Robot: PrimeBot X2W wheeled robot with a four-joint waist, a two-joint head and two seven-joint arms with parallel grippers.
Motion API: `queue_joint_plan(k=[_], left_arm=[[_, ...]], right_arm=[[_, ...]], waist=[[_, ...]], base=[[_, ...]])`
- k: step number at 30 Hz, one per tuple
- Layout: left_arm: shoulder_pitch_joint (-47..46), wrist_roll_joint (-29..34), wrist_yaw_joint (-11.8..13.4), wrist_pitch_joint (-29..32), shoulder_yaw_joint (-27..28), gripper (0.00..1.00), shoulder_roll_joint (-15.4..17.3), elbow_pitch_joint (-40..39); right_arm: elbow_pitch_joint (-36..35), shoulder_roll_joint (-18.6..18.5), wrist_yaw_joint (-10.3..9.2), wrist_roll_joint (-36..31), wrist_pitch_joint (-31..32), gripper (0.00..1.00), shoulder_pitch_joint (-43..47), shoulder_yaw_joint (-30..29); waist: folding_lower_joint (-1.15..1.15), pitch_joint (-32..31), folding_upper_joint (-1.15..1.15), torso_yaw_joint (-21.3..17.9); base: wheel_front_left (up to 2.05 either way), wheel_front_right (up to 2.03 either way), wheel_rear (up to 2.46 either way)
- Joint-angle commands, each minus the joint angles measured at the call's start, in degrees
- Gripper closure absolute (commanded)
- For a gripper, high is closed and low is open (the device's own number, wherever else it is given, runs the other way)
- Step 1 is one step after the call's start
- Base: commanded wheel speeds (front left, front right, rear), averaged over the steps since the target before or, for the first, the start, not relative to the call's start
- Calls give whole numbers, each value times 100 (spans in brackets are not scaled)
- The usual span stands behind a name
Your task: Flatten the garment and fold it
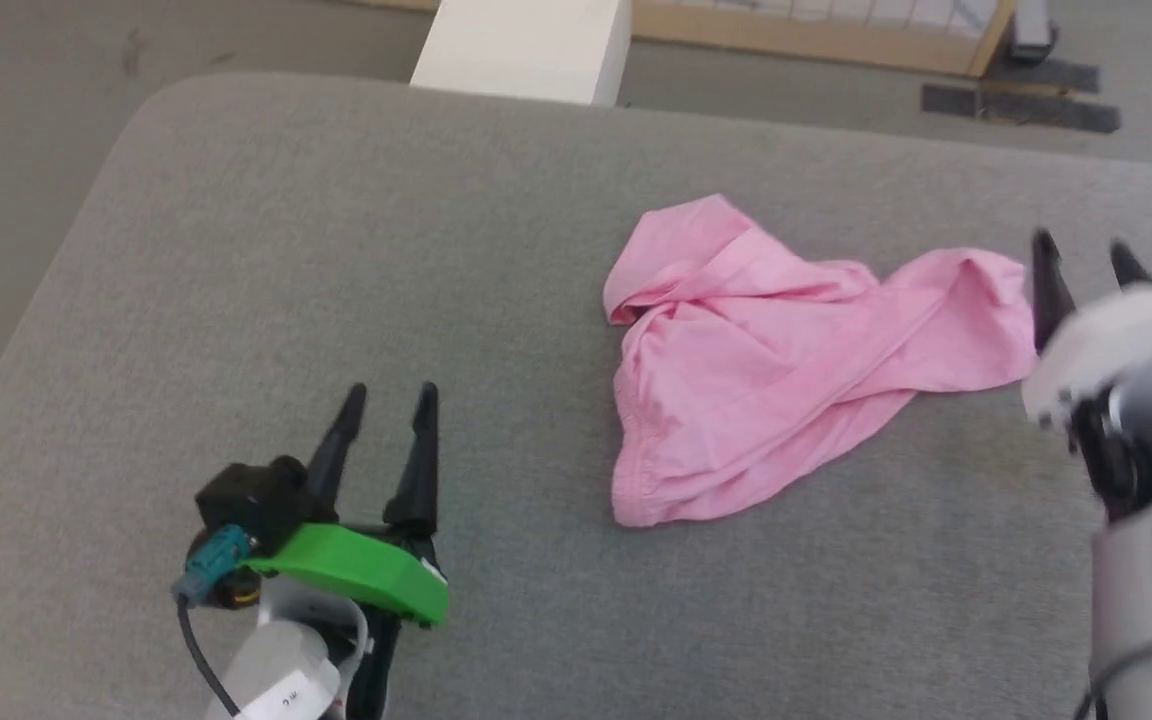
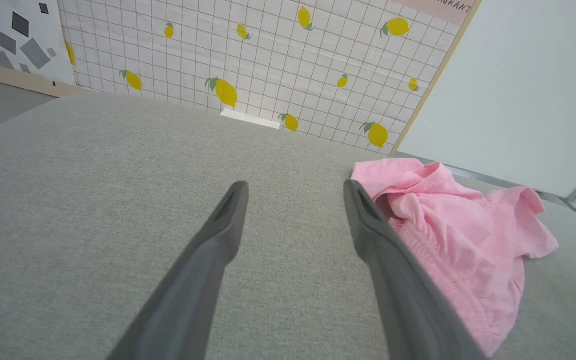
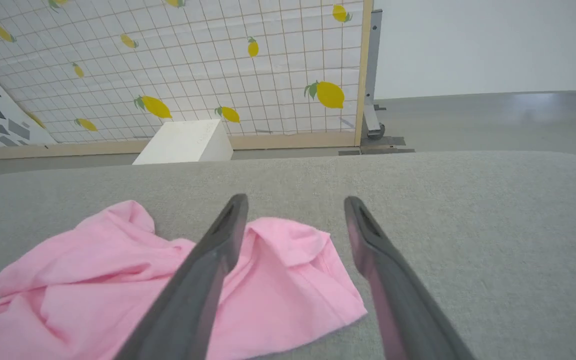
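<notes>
The garment [image 1: 786, 360] is a light-pink thin cloth lying crumpled on the grey padded table [image 1: 336, 250], right of centre, with a gathered hem along its near left edge. My left gripper [image 1: 391, 400] hovers open over bare table to the garment's left. In the left wrist view the garment [image 2: 458, 235] lies just right of my left gripper [image 2: 295, 192]. My right gripper [image 1: 1086, 255] stands open at the garment's right end, nothing between its fingers. The right wrist view has the garment [image 3: 118, 290] spreading left under and past the left finger of the right gripper [image 3: 295, 205].
A white box [image 1: 526, 45] stands beyond the table's far edge, with a wooden-framed lemon-patterned screen [image 3: 193, 65] behind it. The table's rounded left corner and left edge drop to grey floor [image 1: 6, 150]. Bare table surface spreads left of and in front of the garment.
</notes>
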Motion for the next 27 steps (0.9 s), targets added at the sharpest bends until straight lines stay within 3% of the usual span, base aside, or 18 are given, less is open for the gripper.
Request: queue_joint_plan(k=[1,7,9,16,21,22,23,24,27], left_arm=[[84,-66,-65,72,-63,0,17,-18],[137,-284,-119,606,-304,0,-68,-56],[44,-385,12,977,-340,0,-131,33],[-503,-1189,433,2663,-469,0,-369,747],[-666,-1332,530,3063,-531,0,-378,1021],[-662,-1375,516,3086,-528,5,-382,1036],[-669,-1400,455,3067,-549,77,-385,1029],[-666,-1415,415,3032,-558,100,-387,1020],[-657,-1533,258,2953,-589,100,-401,968]], right_arm=[[-128,2,-9,214,-50,0,364,45],[-688,6,-9,1258,-253,0,1674,322],[-818,7,-9,1469,-305,0,1929,385],[-1111,7,-9,1577,-353,0,2161,500],[-1201,8,-9,1546,-339,0,2199,452],[-1209,8,-9,1544,-338,0,2211,443],[-1223,8,-9,1549,-340,0,2235,422],[-1232,8,-9,1553,-342,0,2251,412],[-1258,8,-9,1571,-360,0,2305,354]], waist=[[0,-265,0,-275],[0,-409,0,-575],[0,-411,0,-692],[0,-332,0,-1198],[0,-290,0,-1414],[0,-285,0,-1426],[0,-283,0,-1439],[0,-284,0,-1440],[0,-274,0,-1389]], base=[[0,0,0],[0,0,0],[0,0,0],[0,0,0],[0,0,0],[0,0,0],[0,0,0],[0,0,0],[0,0,0]])
